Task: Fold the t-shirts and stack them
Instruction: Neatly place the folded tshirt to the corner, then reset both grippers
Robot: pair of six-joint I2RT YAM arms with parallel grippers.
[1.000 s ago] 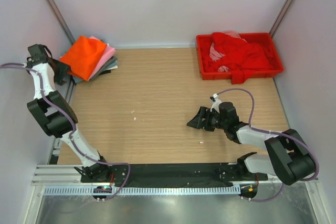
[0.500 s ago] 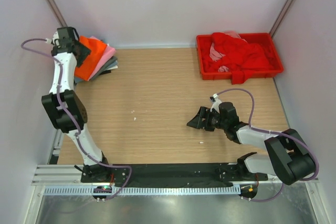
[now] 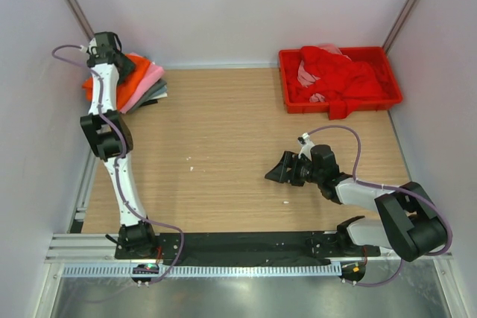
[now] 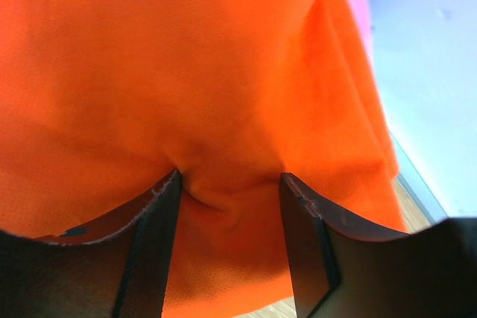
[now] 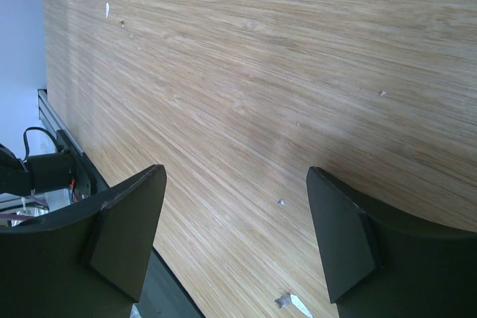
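Note:
A folded stack of t-shirts lies at the table's far left corner: bright orange (image 3: 136, 69) on top, pink (image 3: 151, 78) and grey (image 3: 156, 94) under it. My left gripper (image 3: 119, 61) is down on the stack. In the left wrist view the orange shirt (image 4: 186, 72) fills the frame; the left gripper (image 4: 231, 184) has its jaws apart, tips pressed into the cloth, with a small pucker between them. A pink edge (image 4: 356, 5) shows at the upper right. Red shirts (image 3: 343, 76) lie crumpled in the red tray. My right gripper (image 3: 277, 170) is open and empty just above the table.
The red plastic tray (image 3: 313, 107) stands at the far right and also holds a pink cloth (image 3: 307, 72). White walls close in the table on three sides. The right wrist view shows bare wood (image 5: 261, 50) under the right gripper (image 5: 235, 176), with small white specks.
My left arm has swung from the left wall to the right and down onto the orange shirt on the stack. The right arm has not moved.

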